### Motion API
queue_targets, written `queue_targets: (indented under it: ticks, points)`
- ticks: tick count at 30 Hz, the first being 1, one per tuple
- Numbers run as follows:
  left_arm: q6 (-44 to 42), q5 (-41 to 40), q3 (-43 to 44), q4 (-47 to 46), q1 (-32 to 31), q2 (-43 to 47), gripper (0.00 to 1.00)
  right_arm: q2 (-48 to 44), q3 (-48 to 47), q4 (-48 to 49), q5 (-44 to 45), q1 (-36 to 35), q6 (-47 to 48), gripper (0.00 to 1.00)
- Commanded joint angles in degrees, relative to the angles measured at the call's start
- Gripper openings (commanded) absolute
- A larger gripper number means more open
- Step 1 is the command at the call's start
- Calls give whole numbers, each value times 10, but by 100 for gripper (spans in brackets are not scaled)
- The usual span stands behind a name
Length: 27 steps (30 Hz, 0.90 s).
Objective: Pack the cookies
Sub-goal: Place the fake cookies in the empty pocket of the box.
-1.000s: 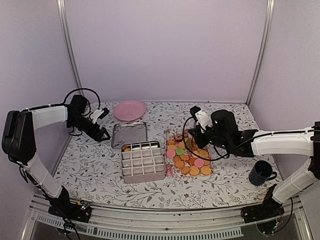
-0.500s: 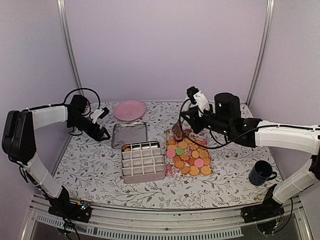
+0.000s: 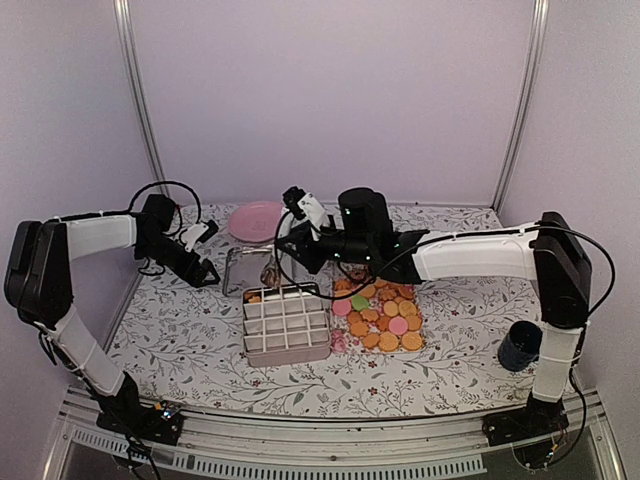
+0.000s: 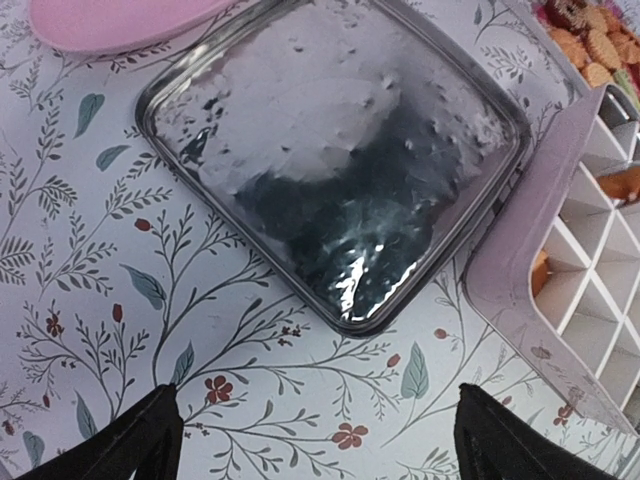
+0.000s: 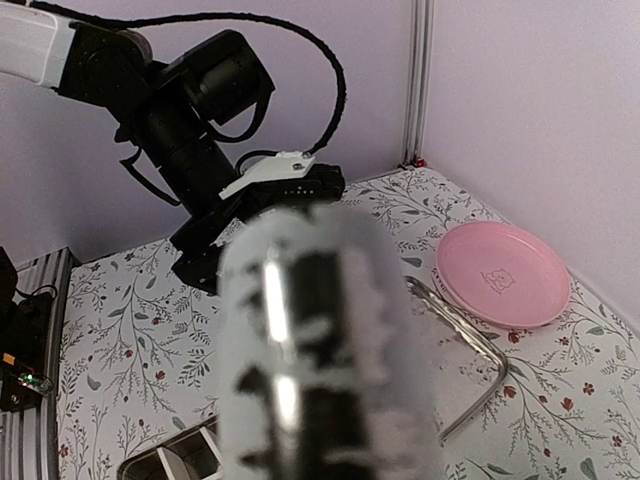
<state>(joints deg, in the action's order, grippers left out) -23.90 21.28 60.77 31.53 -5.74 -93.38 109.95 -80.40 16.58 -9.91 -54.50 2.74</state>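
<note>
The cookies (image 3: 378,310) lie in a pile right of the pink gridded box (image 3: 286,325); most are golden-orange, a few are pink, one is green. One orange cookie (image 3: 254,297) sits in a back-left cell. My right gripper (image 3: 275,260) reaches left over the box's back edge and is shut on a shiny metal utensil (image 3: 270,272). In the right wrist view a blurred white and black shape (image 5: 320,370) fills the middle and hides the jaws. My left gripper (image 3: 205,272) is open and empty over the cloth, left of the clear lid (image 4: 330,170). The left wrist view shows the box (image 4: 570,250).
A pink plate (image 3: 257,220) stands at the back, behind the clear lid (image 3: 258,268). A dark mug (image 3: 522,345) stands at the right front. The left arm (image 5: 200,110) shows across from the right wrist camera, and the pink plate (image 5: 503,272) too.
My right gripper lifted a shiny metal utensil from the pile and carried it left, to above the box's back edge. The left arm has hardly moved.
</note>
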Motion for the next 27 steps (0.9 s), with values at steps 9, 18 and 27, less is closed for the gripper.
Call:
queue_targets:
  ticks: [9, 18, 27]
  points:
    - [-4, 10, -9, -15, -1, -4, 94, 35, -35, 35, -34, -6, -21, 2]
    - [-6, 11, -12, -16, -2, 2, 95, 37, -25, 34, -22, -7, -14, 10]
    - [-5, 10, -11, -15, -4, 8, 95, 33, -21, 32, -19, -6, -12, 25]
